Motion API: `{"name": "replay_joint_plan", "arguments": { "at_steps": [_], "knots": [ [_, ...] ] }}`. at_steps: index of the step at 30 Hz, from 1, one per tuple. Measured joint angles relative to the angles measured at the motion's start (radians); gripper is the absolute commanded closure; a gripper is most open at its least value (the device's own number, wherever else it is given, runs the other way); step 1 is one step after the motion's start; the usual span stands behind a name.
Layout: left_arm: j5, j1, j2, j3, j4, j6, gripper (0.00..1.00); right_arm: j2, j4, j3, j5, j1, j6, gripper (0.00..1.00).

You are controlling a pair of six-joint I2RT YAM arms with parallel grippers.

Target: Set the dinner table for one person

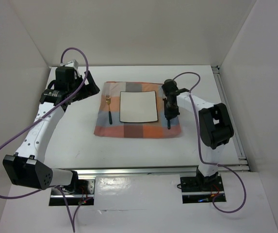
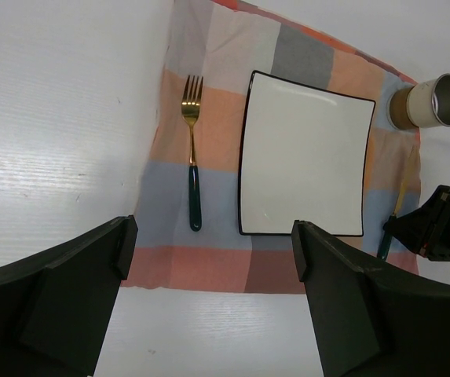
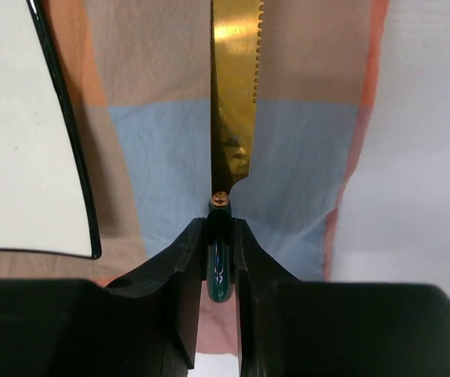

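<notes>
Pinching logged: teal handle of gold knife (image 3: 235, 94) clamped between right gripper (image 3: 221, 228) jaws, blade ahead of them over checked mat (image 3: 295, 157) | left gripper (image 2: 213, 245) jaws spread, nothing between | dinner table (image 1: 71, 141) lies beneath both | risk: mat may be dragged if jaws are withdrawn low.

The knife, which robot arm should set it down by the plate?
The right arm. The right claw is shut on the knife by its green handle, over the mat just right of the plate. The left claw is open and empty, near the fork.
</notes>
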Motion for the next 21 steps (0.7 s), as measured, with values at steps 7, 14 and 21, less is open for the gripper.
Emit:
{"name": "replay_joint_plan", "arguments": {
  "at_steps": [7, 14, 21],
  "knots": [
    [0.0, 0.0, 0.0, 0.0, 0.0, 0.0, 0.0, 0.048, 0.015, 0.023, 0.018, 0.0, 0.007, 0.55],
    [0.0, 0.0, 0.0, 0.0, -0.001, 0.0, 0.0, 0.046, 0.007, 0.043, 0.038, 0.005, 0.039, 0.18],
    [0.018, -0.002, 0.0, 0.0, 0.0, -0.001, 0.0, -0.085, -0.056, 0.146, 0.014, 0.002, 0.08, 0.0]
  ]
}}
